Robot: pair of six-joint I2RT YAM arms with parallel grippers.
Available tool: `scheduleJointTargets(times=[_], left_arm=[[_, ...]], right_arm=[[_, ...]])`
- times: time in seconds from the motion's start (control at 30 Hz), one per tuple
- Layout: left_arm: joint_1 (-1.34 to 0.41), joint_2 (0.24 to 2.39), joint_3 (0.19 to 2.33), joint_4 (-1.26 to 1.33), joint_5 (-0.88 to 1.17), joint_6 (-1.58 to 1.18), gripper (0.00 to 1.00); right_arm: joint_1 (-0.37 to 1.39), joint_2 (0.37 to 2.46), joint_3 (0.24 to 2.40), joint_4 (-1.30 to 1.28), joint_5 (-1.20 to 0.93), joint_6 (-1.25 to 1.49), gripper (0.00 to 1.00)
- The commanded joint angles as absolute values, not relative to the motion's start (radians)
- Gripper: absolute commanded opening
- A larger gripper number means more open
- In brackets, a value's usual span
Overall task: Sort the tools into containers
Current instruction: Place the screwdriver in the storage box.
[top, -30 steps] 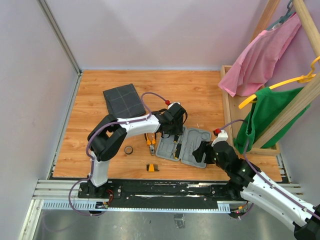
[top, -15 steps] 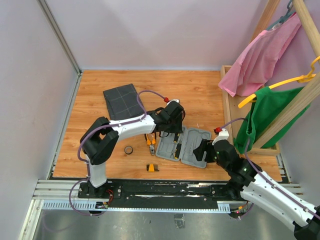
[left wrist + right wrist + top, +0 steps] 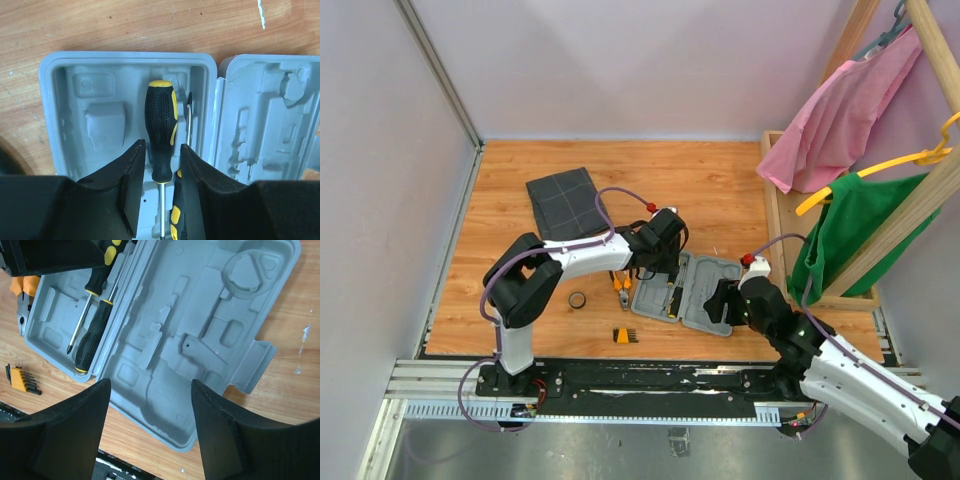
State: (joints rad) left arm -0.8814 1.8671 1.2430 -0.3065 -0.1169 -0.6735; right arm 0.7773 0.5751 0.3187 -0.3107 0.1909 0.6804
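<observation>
Far left, the dark fabric pouch (image 3: 565, 200) lies alone near the side wall, with plenty of bare wooden surface (image 3: 720, 190) around it. That is the easy lane.

Nearer the front edge, the black tape ring (image 3: 577, 299) and the orange hex-key holder (image 3: 623, 335) lie apart. The holder is close to the rail, so a careless sweep could push it off.

The orange-handled pliers (image 3: 621, 288) lie just beside the left wall of the grey case (image 3: 720, 270). It's tight there: a finger coming down could catch the rim and shift the case.

The left pincer (image 3: 162, 155) hangs over the tray half, set narrow astride a black-and-yellow screwdriver (image 3: 160, 120). I can't tell whether the pads are biting. The second screwdriver (image 3: 176, 220) lies right alongside it, partly under one finger. A lift or twist could drag either one out of its moulded slot.

The right pincer (image 3: 150, 385) is spread wide, holding nothing, over the open lid half. Both arms crowd one case, so a clash is the real danger.

Far right, the clothes rack (image 3: 790, 200) boxes in any swing.
</observation>
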Motion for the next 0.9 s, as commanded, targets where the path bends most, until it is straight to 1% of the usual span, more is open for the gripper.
scheduleJointTargets(times=[0.0,0.13,0.37,0.5,0.63,0.73,0.87], left_arm=[[-0.89,1.894,1.24,-0.275,-0.091,-0.663,0.37],[-0.89,1.902,1.233,-0.273,-0.089,-0.664,0.37],[-0.89,1.922,1.222,-0.264,-0.081,-0.666,0.37],[-0.89,1.933,1.226,-0.26,-0.079,-0.665,0.33],[-0.89,1.937,1.235,-0.258,-0.08,-0.665,0.27],[-0.889,1.939,1.252,-0.263,-0.092,-0.663,0.26],[-0.89,1.943,1.273,-0.264,-0.109,-0.661,0.25]], right_arm=[[0.786,0.623,0.313,-0.238,0.14,0.674,0.65],[0.786,0.676,0.301,-0.175,0.09,0.669,0.62],[0.786,0.765,0.298,-0.111,0.024,0.648,0.58],[0.786,0.823,0.292,-0.108,0.032,0.651,0.56],[0.786,0.886,0.298,-0.139,0.056,0.659,0.51],[0.786,0.911,0.295,-0.164,0.081,0.669,0.48],[0.786,0.896,0.27,-0.155,0.094,0.682,0.48]])
